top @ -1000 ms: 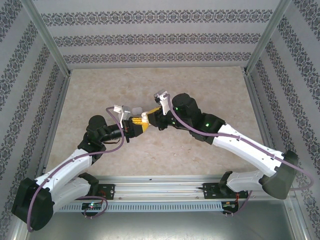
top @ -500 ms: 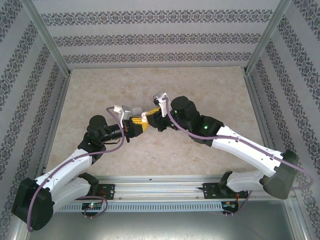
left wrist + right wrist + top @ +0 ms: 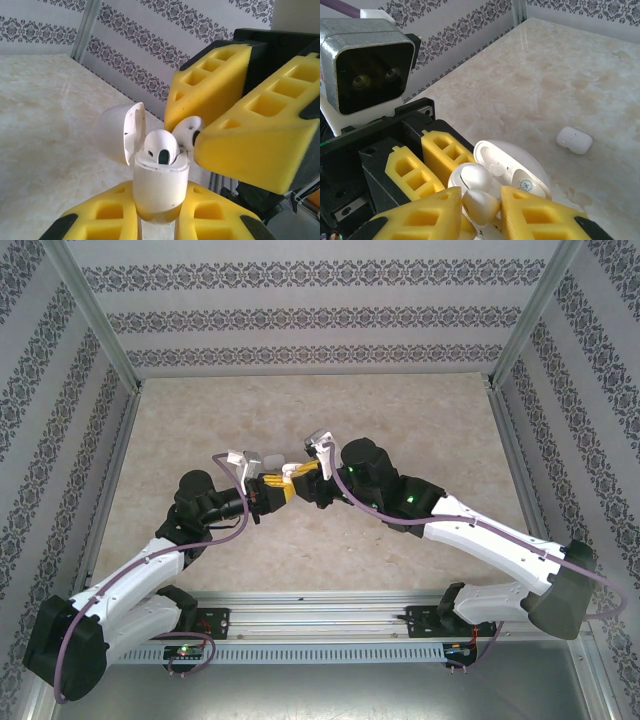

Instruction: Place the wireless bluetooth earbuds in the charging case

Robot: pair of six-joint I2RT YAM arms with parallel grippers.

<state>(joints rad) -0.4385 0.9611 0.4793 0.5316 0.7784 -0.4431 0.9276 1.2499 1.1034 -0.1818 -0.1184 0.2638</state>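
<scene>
White case (image 3: pixel 161 187) stands upright, lid open, clenched by the left gripper (image 3: pixel 156 220) to steady it; right gripper (image 3: pixel 481 212) pinches a second earbud (image 3: pixel 481 204) just above the case, beside the seated earbud (image 3: pixel 161 147).

Overhead cam sat high at the near edge, looking down over the whole beige marble-look tabletop (image 3: pixel 400 410) toward the back. Wrist cams were super close, facing each other across the open white plastic charging case (image 3: pixel 160 185), shared by both
</scene>
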